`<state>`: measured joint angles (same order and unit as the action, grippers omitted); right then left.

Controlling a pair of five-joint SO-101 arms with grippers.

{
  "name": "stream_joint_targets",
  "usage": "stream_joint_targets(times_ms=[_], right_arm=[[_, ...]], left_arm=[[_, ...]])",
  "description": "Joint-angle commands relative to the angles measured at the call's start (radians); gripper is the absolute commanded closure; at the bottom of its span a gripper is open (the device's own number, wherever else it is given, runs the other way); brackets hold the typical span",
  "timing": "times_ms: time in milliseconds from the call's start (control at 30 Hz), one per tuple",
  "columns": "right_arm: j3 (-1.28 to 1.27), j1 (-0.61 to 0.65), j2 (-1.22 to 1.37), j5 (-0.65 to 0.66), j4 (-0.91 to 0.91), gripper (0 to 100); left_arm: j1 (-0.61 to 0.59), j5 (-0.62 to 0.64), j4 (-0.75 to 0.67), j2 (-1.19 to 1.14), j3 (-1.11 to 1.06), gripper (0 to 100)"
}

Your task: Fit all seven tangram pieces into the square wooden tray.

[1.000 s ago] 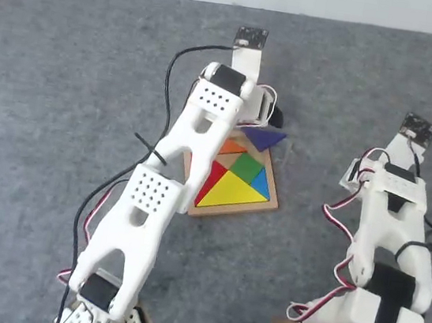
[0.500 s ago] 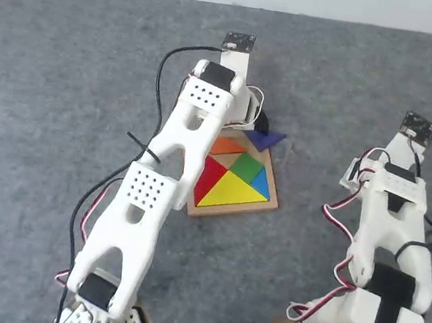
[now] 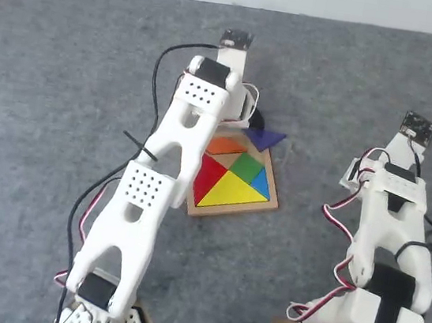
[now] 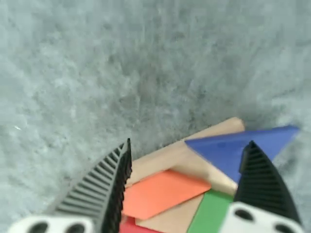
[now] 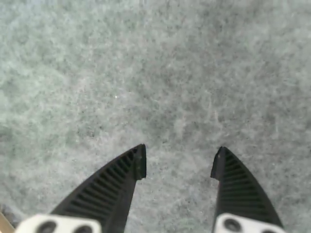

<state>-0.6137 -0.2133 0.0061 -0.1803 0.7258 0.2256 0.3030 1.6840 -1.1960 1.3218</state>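
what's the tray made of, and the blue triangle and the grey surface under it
The tray looks like pale unfinished wood: tan and matte. The blue triangle seems painted wood or plastic; its smooth, even colour hides which. The grey surface looks like felt or short carpet: fuzzy, mottled fibres.

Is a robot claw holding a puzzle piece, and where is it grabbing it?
Nothing is held. The left gripper is open above the blue triangle; the right gripper, open over carpet.
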Motion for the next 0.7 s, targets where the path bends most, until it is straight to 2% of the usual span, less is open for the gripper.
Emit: stream_joint_targets(times_ms=[0,400,667], right_arm=[[0.006,0.031,-0.056,0.014,-0.016,76.0],[0.005,0.036,-0.056,0.014,-0.016,76.0],[0.003,0.036,-0.056,0.014,-0.016,76.0]], left_arm=[[-0.006,0.017,0.008,0.021,0.119,66],[0.048,0.049,-0.193,0.020,-0.068,66],[0.051,0.041,-0.221,0.020,-0.096,66]])
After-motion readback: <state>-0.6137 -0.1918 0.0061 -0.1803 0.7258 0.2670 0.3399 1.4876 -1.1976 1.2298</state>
